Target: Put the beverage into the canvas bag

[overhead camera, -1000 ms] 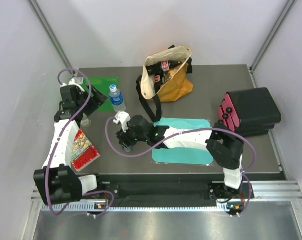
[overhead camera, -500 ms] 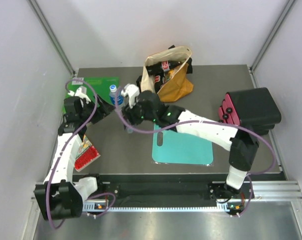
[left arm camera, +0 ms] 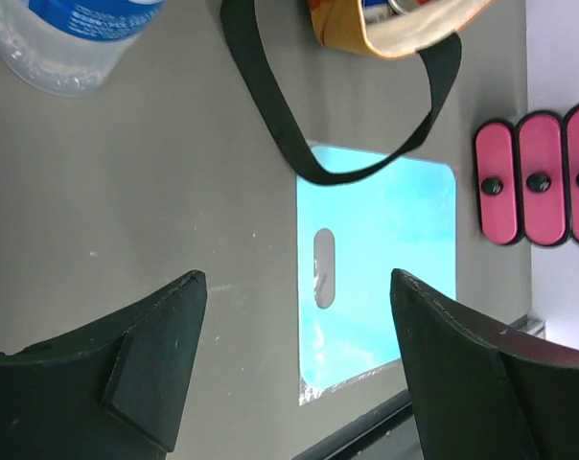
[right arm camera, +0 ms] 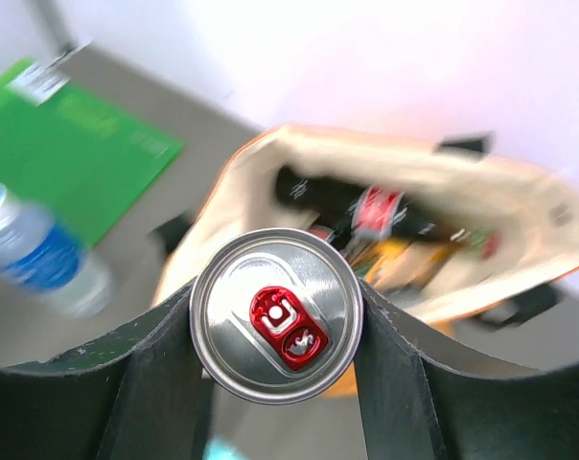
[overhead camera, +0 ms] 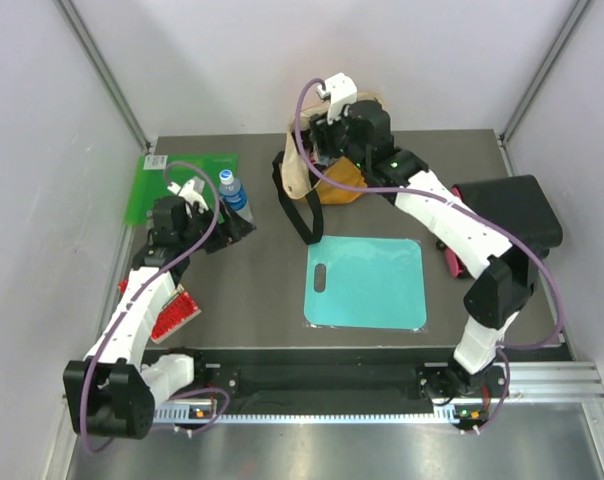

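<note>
Beverage can [right arm camera: 276,315] | gripped by right gripper [right arm camera: 275,305], risen to above canvas bag [right arm camera: 481,278] | left gripper [left arm camera: 297,283] wide, empty

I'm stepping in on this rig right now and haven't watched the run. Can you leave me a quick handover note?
Right pincer: shut on a silver can, held tilted above the open canvas bag.
Left pincer: open, empty, beside the water bottle.
Done: at least one red-labelled drink lies in the bag.
Left: lower and release the can into the bag; then probably the water bottle, standing on the table outside it.
</note>
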Action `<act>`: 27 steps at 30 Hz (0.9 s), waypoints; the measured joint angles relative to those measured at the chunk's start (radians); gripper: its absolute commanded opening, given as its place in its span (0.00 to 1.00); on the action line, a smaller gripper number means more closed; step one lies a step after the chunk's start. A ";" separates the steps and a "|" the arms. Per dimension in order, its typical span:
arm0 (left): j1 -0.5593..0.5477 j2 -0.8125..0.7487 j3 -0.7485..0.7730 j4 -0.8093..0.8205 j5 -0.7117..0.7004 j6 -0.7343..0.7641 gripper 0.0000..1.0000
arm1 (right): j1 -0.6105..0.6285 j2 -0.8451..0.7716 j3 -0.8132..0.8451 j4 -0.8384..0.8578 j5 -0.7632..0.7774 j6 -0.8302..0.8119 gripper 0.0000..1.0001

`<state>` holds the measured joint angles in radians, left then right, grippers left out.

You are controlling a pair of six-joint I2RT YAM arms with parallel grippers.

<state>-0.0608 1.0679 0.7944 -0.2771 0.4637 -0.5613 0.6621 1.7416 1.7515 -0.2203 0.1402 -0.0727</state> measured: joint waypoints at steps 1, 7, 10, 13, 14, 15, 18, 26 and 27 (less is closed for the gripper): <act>-0.003 -0.004 0.000 -0.007 0.003 0.008 0.82 | -0.010 0.016 0.013 0.027 0.012 -0.021 0.00; -0.017 -0.057 0.000 -0.088 0.001 0.079 0.82 | -0.046 0.157 0.077 0.159 0.082 -0.147 0.00; -0.033 -0.095 -0.021 -0.100 -0.027 0.097 0.82 | -0.062 0.217 0.084 0.193 0.087 -0.191 0.00; -0.040 -0.125 -0.044 -0.105 -0.031 0.101 0.82 | -0.077 0.266 0.084 0.218 0.099 -0.240 0.00; -0.040 -0.129 -0.045 -0.111 -0.034 0.102 0.82 | -0.082 0.278 0.084 0.224 0.106 -0.251 0.00; -0.040 -0.130 -0.045 -0.113 -0.036 0.104 0.82 | -0.087 0.290 0.084 0.233 0.114 -0.262 0.00; -0.040 -0.136 -0.046 -0.114 -0.040 0.105 0.82 | -0.103 0.314 0.084 0.250 0.130 -0.292 0.00; -0.042 -0.160 -0.049 -0.119 -0.039 0.105 0.82 | -0.118 0.346 0.098 0.317 0.156 -0.417 0.00; -0.042 -0.161 -0.050 -0.119 -0.039 0.105 0.82 | -0.119 0.360 0.114 0.320 0.159 -0.434 0.00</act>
<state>-0.1032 0.9073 0.7448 -0.3962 0.4252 -0.4561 0.5430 2.1017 1.8652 0.0994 0.2996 -0.5068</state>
